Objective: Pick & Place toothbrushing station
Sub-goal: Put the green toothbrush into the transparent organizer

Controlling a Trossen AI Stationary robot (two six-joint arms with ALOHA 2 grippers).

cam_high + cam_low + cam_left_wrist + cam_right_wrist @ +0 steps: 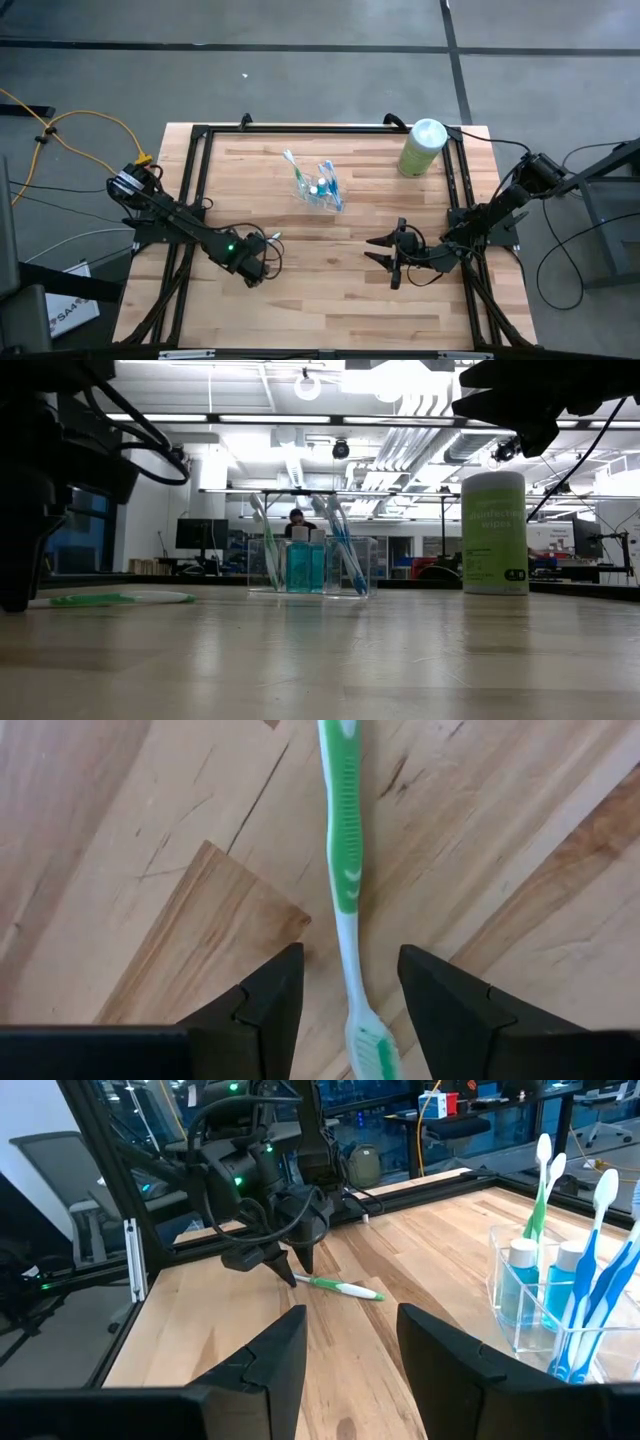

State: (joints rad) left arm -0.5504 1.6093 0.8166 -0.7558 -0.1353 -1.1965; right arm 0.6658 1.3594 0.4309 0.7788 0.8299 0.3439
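Observation:
A green-white toothbrush (342,850) lies flat on the wooden table, apart from the clear cup (318,186). The cup stands at the table's middle far side and holds more toothbrushes and two blue tubes (545,1305). My left gripper (350,1010) points down over the loose brush, open. Its fingers stand on either side of the thin neck near the bristle head and touch nothing. From the right wrist view the left gripper (290,1270) shows low over the brush's one end (345,1288). My right gripper (383,255) waits open and level at the right, facing the left arm.
A tall pale green canister (422,148) with a white top stands at the far right of the table, behind and right of the cup. A black frame (200,170) runs along the table's edges. Bare wood lies between the two grippers.

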